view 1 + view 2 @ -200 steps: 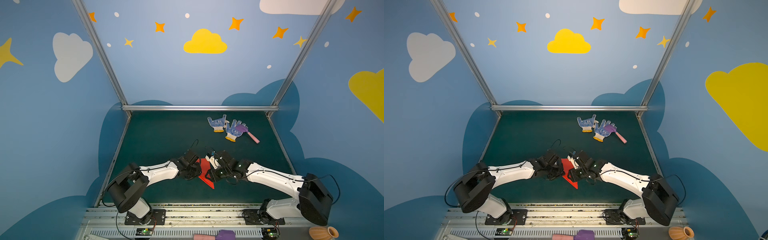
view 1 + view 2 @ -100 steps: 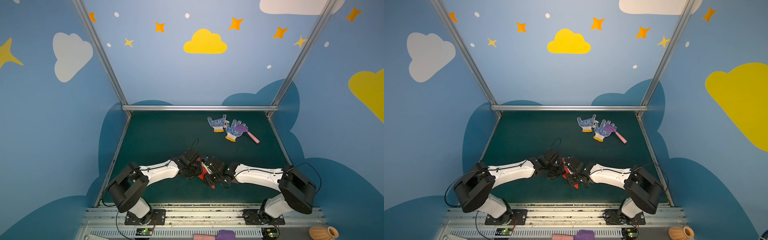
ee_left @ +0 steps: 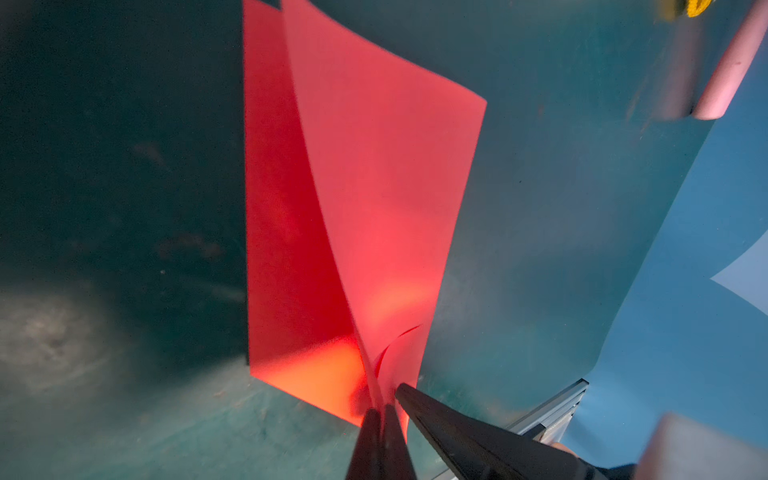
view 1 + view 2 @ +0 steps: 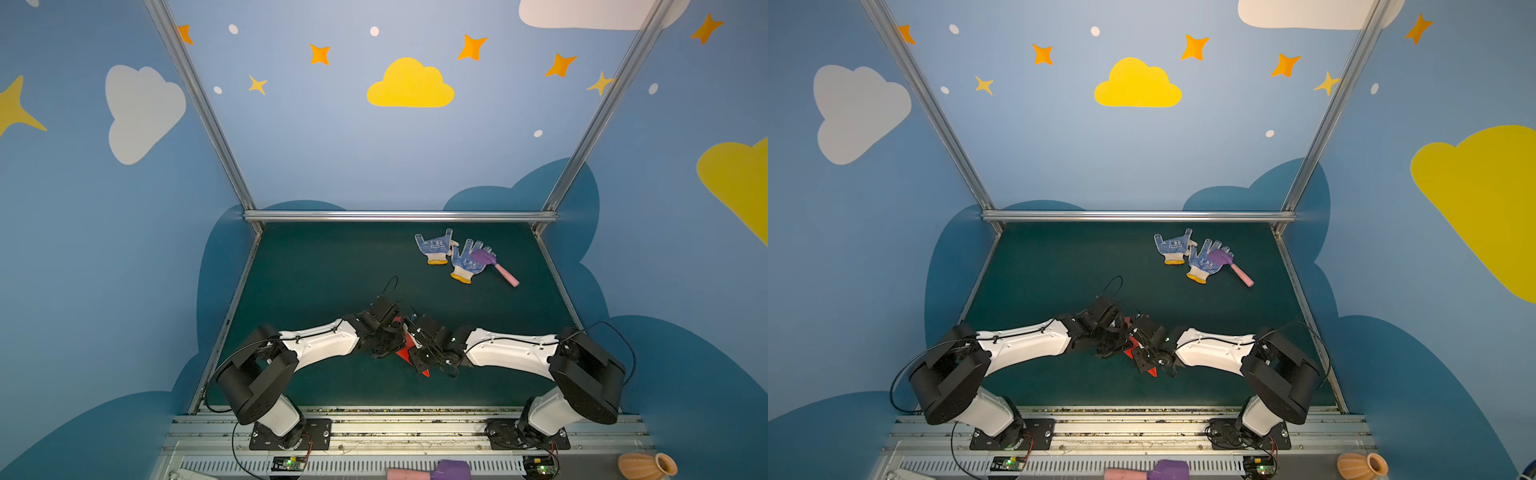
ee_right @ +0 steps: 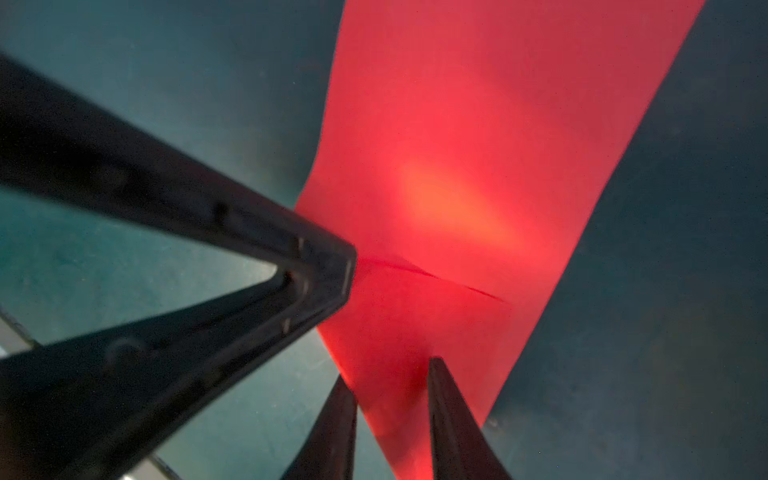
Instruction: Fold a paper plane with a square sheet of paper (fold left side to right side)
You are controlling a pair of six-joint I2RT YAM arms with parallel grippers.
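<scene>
I see the square sheet of paper (image 3: 365, 166) as thin, matte red stock, doubled over loosely, its upper layer bowed off the lower one; the edges run straight, and a short curved crease or tear sits near the pinch, I cannot tell which. It lies on the dull dark-green mat (image 4: 332, 270) near the front middle, mostly hidden under both wrists in both top views. There is bare mat on every side; the dotted gloves (image 4: 467, 264) and the toy hammer (image 4: 496, 266) sit well apart at the back, right of centre. The left gripper (image 3: 379, 409) is pressed together on the sheet's edge. The right gripper (image 5: 390, 374) stands just beside it, jaws narrowly parted, the paper running through the gap.
</scene>
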